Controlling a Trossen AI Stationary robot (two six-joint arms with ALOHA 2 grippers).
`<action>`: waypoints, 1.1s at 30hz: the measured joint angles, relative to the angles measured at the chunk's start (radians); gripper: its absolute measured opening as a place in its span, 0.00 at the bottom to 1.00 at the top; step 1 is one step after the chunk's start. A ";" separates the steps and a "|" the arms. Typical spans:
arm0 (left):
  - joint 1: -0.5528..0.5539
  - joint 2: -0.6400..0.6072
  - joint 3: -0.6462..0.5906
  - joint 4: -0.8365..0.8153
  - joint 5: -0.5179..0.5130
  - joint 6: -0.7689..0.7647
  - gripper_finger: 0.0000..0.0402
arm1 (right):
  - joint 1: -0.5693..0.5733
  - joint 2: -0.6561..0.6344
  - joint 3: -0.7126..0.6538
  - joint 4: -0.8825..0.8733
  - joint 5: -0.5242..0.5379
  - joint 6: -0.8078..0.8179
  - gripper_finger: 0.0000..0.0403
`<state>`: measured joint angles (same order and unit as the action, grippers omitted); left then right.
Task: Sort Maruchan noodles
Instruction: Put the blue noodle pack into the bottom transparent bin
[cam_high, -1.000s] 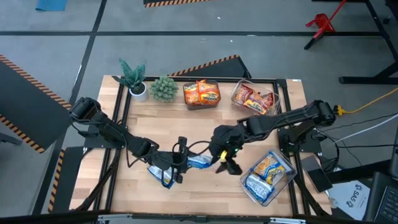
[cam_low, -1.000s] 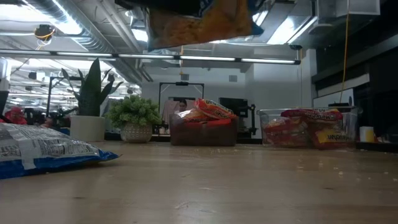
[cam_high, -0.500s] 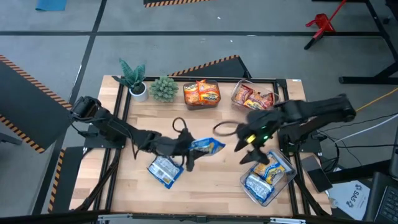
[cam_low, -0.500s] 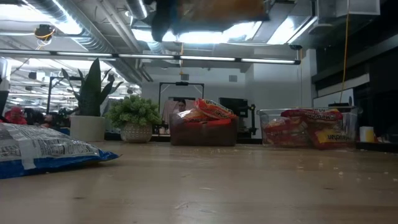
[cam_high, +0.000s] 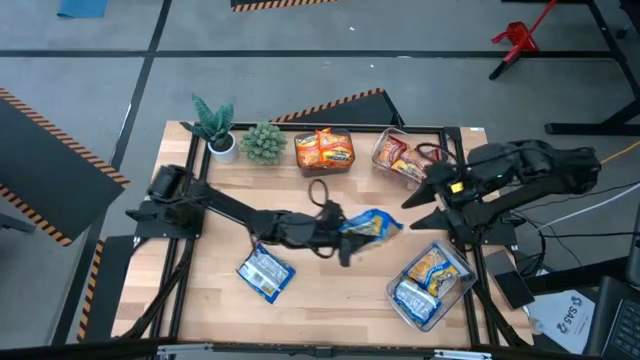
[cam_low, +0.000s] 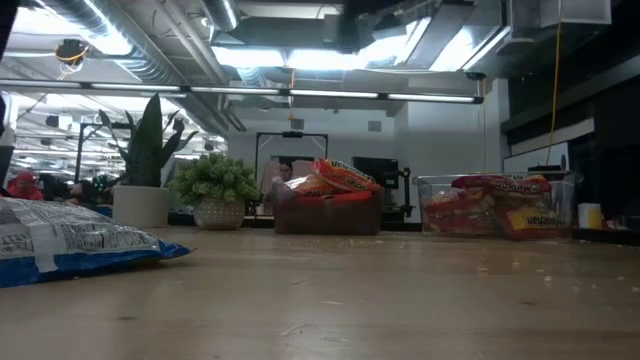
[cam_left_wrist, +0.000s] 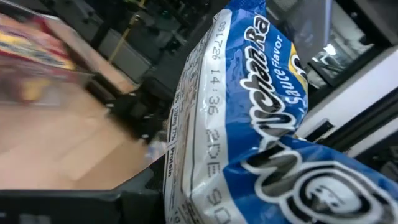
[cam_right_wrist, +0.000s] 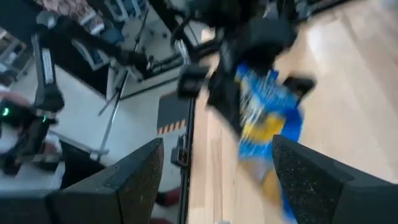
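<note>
A blue packet (cam_high: 368, 224) is gripped tight in the left gripper (cam_high: 345, 228) mid-tabletop, while the right gripper (cam_high: 432, 203) is spread wide open and empty.

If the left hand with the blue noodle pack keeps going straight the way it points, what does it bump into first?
Probably the right hand. From above, the left hand points across the table, its blue noodle packet leading. The right hand sits open just beyond. Heights are hard to compare, so it might pass by.

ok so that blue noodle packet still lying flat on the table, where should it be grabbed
Blue packet: take a short end, coming straight down. It lies flat and askew on bare wood, clear of the left gripper, which holds another packet.
</note>
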<state>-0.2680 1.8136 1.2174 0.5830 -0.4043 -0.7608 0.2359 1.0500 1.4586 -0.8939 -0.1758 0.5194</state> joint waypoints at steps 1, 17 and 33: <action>0.000 0.030 0.040 -0.001 0.010 0.000 0.41 | 0.000 -0.010 0.000 0.011 0.009 0.001 0.70; -0.001 0.503 0.614 -0.013 0.112 -0.079 0.41 | 0.000 -0.038 0.000 0.000 0.042 -0.002 0.70; 0.009 0.702 0.800 -0.033 0.010 -0.105 0.41 | 0.000 -0.038 0.000 0.000 0.042 -0.003 0.70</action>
<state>-0.2591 2.5157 2.0171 0.5499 -0.3944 -0.8654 0.2359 1.0122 1.4582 -0.8940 -0.1337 0.5159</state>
